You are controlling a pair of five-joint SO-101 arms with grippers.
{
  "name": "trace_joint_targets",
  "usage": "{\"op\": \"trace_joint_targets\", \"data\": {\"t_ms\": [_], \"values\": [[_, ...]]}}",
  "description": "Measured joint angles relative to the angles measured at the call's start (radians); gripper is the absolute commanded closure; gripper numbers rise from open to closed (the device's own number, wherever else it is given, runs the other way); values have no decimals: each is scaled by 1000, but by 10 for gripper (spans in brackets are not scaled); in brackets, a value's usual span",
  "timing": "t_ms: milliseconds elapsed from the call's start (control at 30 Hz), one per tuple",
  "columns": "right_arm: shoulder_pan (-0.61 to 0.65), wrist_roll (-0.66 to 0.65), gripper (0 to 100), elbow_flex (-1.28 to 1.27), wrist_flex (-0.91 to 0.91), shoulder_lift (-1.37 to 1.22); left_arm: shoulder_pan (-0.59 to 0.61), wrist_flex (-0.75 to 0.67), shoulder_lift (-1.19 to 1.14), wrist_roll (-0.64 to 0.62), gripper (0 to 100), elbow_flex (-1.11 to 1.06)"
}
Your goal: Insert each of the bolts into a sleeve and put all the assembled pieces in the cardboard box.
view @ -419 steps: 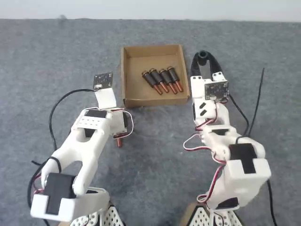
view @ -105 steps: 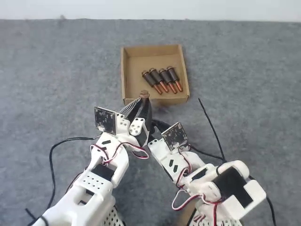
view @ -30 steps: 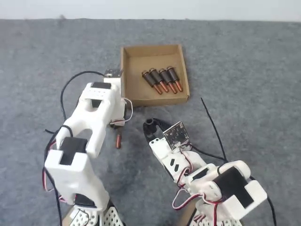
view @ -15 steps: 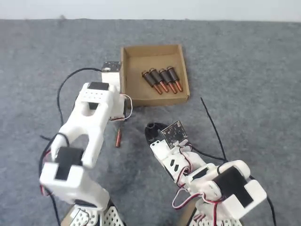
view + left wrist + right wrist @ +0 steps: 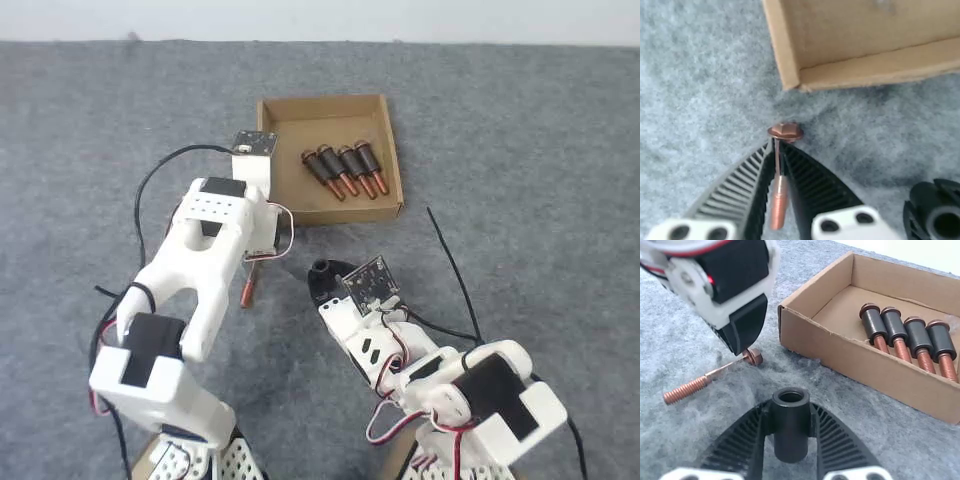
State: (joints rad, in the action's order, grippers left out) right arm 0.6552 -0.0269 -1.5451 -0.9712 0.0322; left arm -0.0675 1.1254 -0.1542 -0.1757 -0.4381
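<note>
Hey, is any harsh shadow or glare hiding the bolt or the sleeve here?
High view: even light, no glare. Left wrist view: bolt in the left gripper evenly lit. Right wrist view: sleeve in the right gripper unshadowed, soft shade inside the cardboard box.

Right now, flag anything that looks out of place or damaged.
Nothing stands out. Four assembled pieces lie side by side in the cardboard box, the left gripper pinches a bolt, and the right gripper holds a sleeve upright.

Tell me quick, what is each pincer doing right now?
Left pincer: closed, holding a bolt.
Right pincer: closed, holding a sleeve.
</note>
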Motion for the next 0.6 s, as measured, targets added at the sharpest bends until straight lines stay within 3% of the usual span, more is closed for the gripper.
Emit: {"op": "trace_joint_targets", "data": {"t_ms": [100,600], "values": [[0,0,992,0,0,0,-2,9,0,0,846,8],[0,0,992,0,0,0,-5,34,46,2,877,-66]]}}
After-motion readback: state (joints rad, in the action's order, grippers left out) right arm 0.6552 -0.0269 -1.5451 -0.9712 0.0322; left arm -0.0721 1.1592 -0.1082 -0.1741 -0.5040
